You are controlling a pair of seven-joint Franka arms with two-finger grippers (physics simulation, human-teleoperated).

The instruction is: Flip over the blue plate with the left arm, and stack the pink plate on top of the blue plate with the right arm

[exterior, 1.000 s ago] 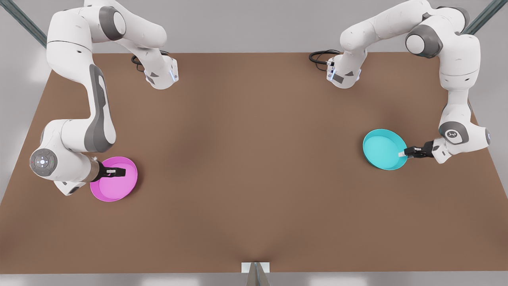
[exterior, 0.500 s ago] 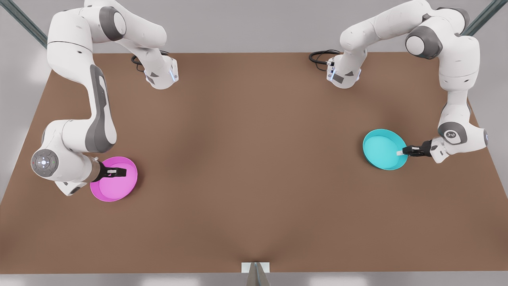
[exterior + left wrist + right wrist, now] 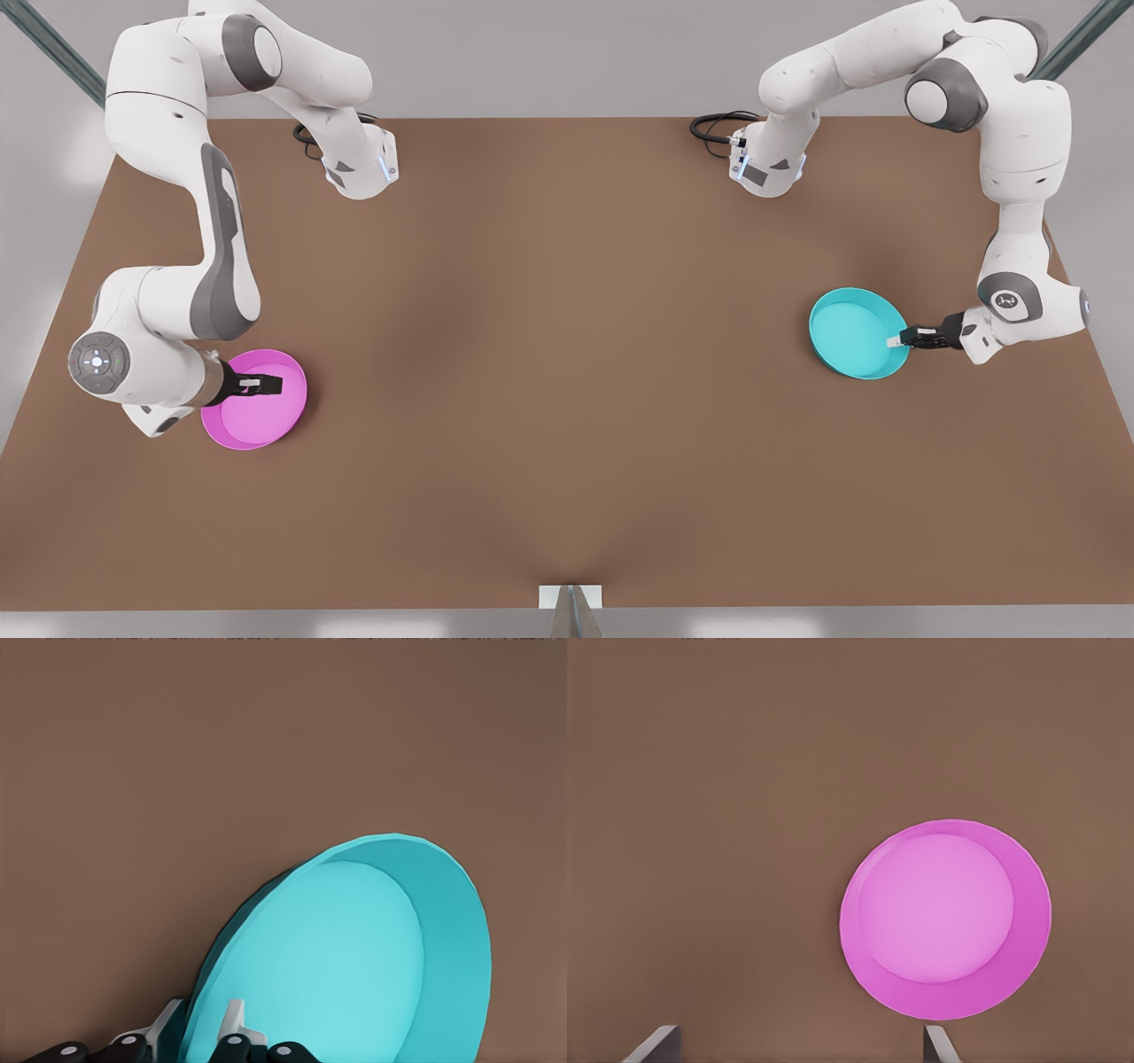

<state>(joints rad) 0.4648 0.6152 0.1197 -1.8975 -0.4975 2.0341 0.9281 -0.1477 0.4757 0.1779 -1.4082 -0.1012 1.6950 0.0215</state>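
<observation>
Front view: left gripper fingers pinch blue plate rim, wrist horiz.

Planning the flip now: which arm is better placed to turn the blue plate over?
Left. The left gripper is shut on the blue plate's rim, fingers straddling its edge. The right gripper hangs open above the pink plate, far across the table.
</observation>
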